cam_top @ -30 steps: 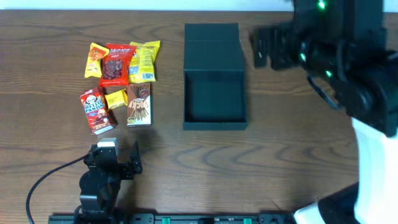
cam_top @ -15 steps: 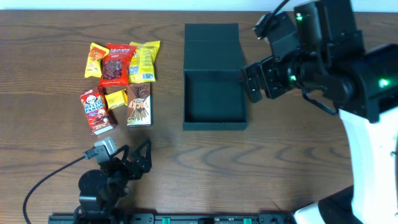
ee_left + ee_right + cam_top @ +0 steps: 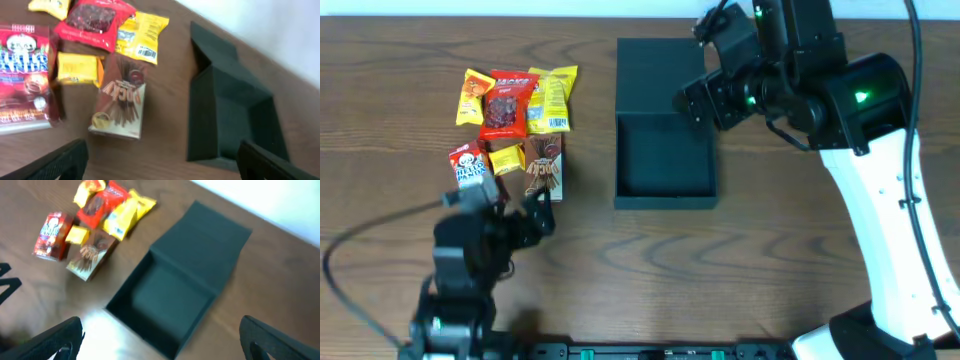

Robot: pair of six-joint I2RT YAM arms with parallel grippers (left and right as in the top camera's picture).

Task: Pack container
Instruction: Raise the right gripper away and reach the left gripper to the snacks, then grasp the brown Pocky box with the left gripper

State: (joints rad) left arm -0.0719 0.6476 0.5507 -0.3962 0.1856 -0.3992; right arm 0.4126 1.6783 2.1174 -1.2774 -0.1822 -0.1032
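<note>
The container [image 3: 665,200] is a dark teal-black square box, open and empty, its flap lid [image 3: 660,55] lying flat behind it. My right gripper [image 3: 703,98] hangs open above the container's right rim. In the right wrist view it [image 3: 165,347] is open and empty, with the container [image 3: 140,327] below. My left gripper [image 3: 525,213] is open just in front of the Pocky box [image 3: 543,168]. In the left wrist view it [image 3: 162,170] is open, with the Pocky box [image 3: 120,102] ahead and the container [image 3: 200,125] to the right.
Snack packs lie left of the container: a red Hello Panda box [image 3: 470,165], a small yellow pack [image 3: 506,158], a red bag [image 3: 508,102] and yellow packs [image 3: 552,98]. The left arm's cable [image 3: 370,235] trails across the front left of the brown table [image 3: 770,250].
My left gripper has moved away from the front edge up toward the snacks. My right gripper has swung left and now hangs over the container's right rim.
</note>
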